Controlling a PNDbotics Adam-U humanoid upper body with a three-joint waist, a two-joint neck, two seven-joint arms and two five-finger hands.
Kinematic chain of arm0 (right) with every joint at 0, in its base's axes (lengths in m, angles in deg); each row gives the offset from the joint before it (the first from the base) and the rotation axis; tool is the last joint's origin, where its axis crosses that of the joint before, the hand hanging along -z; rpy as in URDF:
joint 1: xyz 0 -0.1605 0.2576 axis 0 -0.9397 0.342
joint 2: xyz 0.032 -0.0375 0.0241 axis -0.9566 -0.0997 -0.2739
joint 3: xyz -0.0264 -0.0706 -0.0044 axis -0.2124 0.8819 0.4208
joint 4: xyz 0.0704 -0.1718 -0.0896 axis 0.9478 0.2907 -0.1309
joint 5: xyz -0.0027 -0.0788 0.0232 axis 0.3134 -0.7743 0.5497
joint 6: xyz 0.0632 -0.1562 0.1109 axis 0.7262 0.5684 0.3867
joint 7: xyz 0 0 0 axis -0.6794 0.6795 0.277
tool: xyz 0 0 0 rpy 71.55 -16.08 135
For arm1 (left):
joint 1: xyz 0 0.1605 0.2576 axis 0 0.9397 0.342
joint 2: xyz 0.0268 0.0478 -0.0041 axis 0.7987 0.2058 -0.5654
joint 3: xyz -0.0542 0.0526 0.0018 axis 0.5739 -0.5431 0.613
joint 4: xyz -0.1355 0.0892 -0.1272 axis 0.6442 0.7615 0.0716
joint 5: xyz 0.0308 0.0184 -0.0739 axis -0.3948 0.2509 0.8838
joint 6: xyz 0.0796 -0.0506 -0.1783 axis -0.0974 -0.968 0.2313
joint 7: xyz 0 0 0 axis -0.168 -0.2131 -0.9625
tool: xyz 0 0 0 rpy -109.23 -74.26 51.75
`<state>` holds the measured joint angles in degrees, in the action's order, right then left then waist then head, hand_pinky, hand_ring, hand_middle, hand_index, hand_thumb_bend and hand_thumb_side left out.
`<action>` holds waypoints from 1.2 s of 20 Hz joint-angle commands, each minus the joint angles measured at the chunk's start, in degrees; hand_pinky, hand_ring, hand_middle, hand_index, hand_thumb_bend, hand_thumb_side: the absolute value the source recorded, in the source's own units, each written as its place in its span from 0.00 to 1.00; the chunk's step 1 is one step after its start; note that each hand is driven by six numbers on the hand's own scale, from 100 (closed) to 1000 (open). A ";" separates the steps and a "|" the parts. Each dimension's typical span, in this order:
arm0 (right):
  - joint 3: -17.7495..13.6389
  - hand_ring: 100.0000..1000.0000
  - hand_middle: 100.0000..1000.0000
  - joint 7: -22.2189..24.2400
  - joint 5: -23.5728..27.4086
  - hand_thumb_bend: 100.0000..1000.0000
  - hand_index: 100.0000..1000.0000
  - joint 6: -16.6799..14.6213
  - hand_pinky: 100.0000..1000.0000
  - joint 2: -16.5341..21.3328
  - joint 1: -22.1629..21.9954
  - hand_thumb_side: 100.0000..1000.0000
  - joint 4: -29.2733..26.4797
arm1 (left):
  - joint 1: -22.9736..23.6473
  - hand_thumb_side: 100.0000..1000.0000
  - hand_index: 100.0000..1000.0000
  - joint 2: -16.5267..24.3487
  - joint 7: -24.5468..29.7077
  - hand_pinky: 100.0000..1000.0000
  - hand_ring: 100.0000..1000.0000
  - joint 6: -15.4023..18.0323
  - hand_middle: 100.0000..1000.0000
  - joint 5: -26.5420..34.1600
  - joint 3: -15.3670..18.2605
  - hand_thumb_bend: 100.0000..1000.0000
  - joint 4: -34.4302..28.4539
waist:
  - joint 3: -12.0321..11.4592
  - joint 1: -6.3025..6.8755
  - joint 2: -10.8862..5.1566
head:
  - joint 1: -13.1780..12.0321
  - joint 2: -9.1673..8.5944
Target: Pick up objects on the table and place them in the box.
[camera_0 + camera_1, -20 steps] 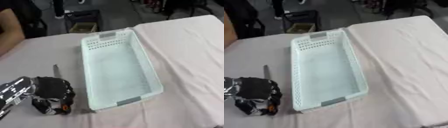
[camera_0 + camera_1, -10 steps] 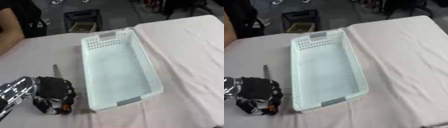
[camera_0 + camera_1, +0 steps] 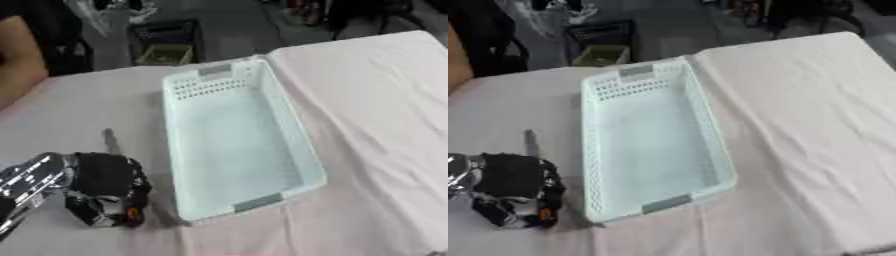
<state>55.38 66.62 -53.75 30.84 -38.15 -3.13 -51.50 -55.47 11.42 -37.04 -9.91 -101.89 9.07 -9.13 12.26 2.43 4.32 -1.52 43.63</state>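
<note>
Plainly, as seen from the head camera:

Table (image 3: 376,100): draped in a pale pinkish cloth, creased toward 3 o'clock, filling most of both views.

Box (image 3: 234,145): pale mint plastic basket, long and shallow, lying near the middle of the table with its long axis running from about 12 toward 6 o'clock; perforated end wall with a grey handle patch at 12, a second grey patch on the near rim at 6; nothing visible inside.

Left hand (image 3: 103,192): black, low at 8 o'clock, just beside the box's near left corner; silver-and-black forearm entering from the left edge; fingers curled under and resting on the cloth; an orange-red spot showing near the fingertips, too small to name; cannot tell whether anything is clamped inside the curl.

Grey object (image 3: 110,142): thin, stick-like, lying flat on the cloth at 9 o'clock of the box, just beyond the left hand's knuckles toward 12, roughly parallel to the box's long side; near end hidden behind the hand, so contact cannot be told.

Right hand: showing in neither eye view.

Dark crate (image 3: 166,42): on the floor past the table's far edge at 11 o'clock, something tan inside.
</note>
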 commanded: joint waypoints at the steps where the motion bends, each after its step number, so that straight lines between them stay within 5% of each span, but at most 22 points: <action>1: -0.28 0.35 0.41 0.08 0.12 0.00 0.65 -0.19 0.23 1.39 1.02 0.66 -0.89 | 0.46 0.25 0.74 -0.20 0.02 0.50 0.44 -0.40 0.45 0.26 -0.34 0.22 2.19 | 0.04 -0.49 0.04 | 0.86 -0.62; 11: -0.27 0.35 0.41 0.10 0.14 0.00 0.65 -0.31 0.23 1.35 1.06 0.66 -0.91 | 0.33 0.23 0.54 -0.69 -0.14 0.37 0.32 -0.71 0.33 1.62 -0.24 0.13 2.62 | -0.03 -0.57 0.14 | 0.79 -0.73; 21: -0.30 0.35 0.41 0.12 0.16 0.00 0.65 -0.37 0.23 1.36 1.09 0.66 -0.94 | 0.37 0.22 0.46 -0.63 0.20 0.30 0.24 -1.43 0.26 2.58 0.18 0.05 2.54 | -0.16 -0.58 0.12 | 0.77 -0.87; 24: -0.37 0.35 0.41 0.10 0.12 0.00 0.65 -0.35 0.23 1.42 1.01 0.66 -0.90 | 0.29 0.19 0.39 0.27 0.10 0.24 0.16 -2.59 0.17 3.05 1.11 0.00 1.87 | -0.29 -0.53 0.06 | 0.82 -0.96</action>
<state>55.37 66.80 -53.74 30.62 -38.15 -2.86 -51.50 -55.46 10.72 -37.29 -11.73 -98.44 9.99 -7.83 11.98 2.21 4.49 -1.20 43.40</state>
